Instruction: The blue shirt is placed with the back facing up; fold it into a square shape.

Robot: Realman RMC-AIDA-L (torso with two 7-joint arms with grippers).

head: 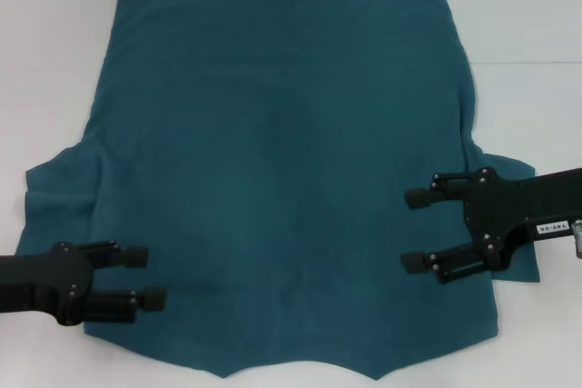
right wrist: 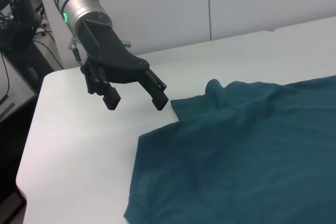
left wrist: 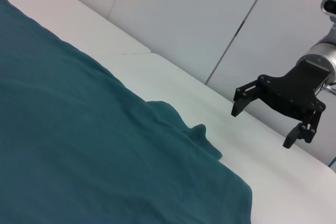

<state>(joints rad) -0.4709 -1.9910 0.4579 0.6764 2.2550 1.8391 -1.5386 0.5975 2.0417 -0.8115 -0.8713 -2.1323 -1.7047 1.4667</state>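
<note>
The blue shirt (head: 282, 161) lies spread flat on the white table, plain side up, hem at the far side and neckline notch at the near edge. Its short sleeves bunch at the left (head: 55, 188) and right (head: 505, 165). My left gripper (head: 145, 276) hovers open over the shirt's near left shoulder, fingers pointing inward. My right gripper (head: 416, 230) is open above the near right shoulder, beside the right sleeve. The left wrist view shows the shirt (left wrist: 79, 145) and the right gripper (left wrist: 262, 127) raised off the table. In the right wrist view, the left gripper (right wrist: 135, 103) hangs open just off the shirt (right wrist: 252, 150).
The white table (head: 518, 6) extends beyond the shirt on both sides and behind it. A pale wall (left wrist: 199, 14) backs the table. Dark equipment with cables (right wrist: 16, 19) stands past the table's rounded corner (right wrist: 31, 166).
</note>
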